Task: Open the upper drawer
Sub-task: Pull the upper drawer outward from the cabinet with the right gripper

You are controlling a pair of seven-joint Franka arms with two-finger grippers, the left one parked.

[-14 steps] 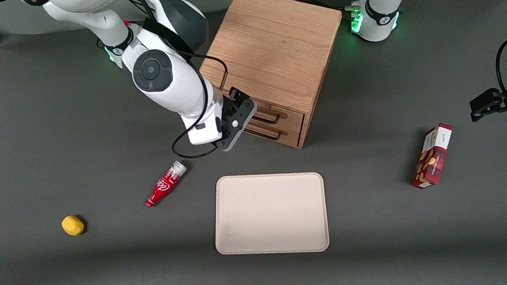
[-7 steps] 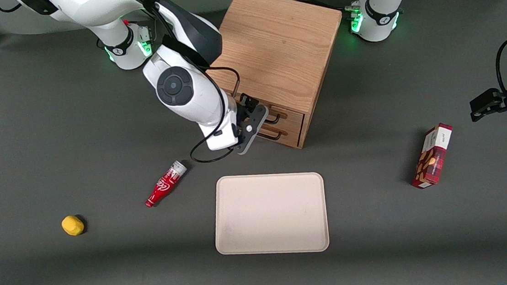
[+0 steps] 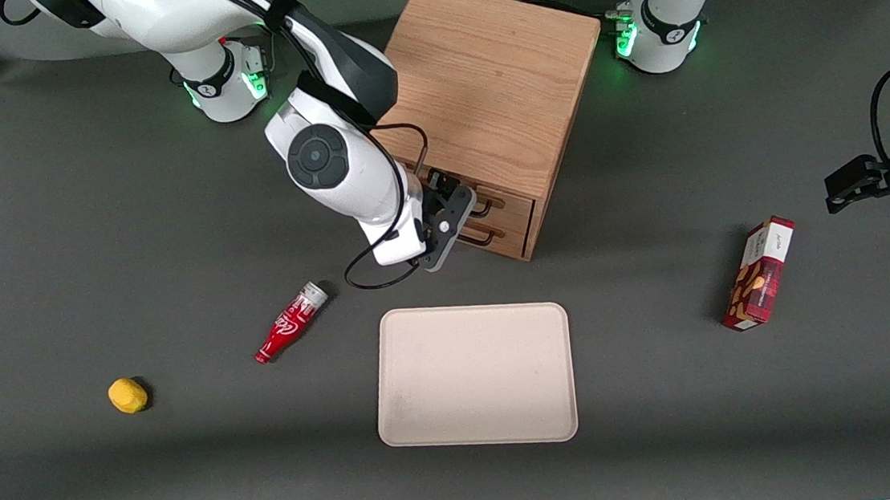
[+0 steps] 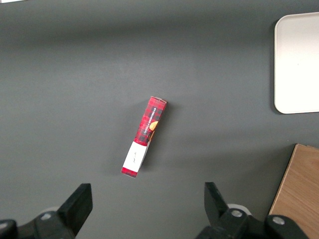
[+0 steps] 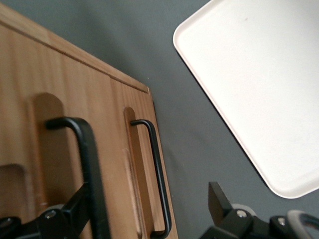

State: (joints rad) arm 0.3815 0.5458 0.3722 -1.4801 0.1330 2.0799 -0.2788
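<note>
The upper drawer (image 3: 507,199) of the oak cube cabinet (image 3: 478,78) is shut, and so is the lower drawer (image 3: 501,233) under it. My right gripper (image 3: 458,200) is open and empty, right in front of the drawer fronts at handle height. In the right wrist view the upper drawer's black wire handle (image 5: 90,164) looks thick and close, next to one finger (image 5: 75,206). The thinner lower handle (image 5: 155,174) lies between the two open fingers of the gripper (image 5: 147,211). Nothing is gripped.
A cream tray (image 3: 474,375) lies nearer the front camera than the cabinet; it shows in the right wrist view (image 5: 259,79). A red bottle (image 3: 290,322) and a yellow lump (image 3: 127,394) lie toward the working arm's end. A red snack box (image 3: 760,273) lies toward the parked arm's end.
My right arm has moved mainly down, lowering the open gripper in front of the drawer fronts. The drawers have not moved.
</note>
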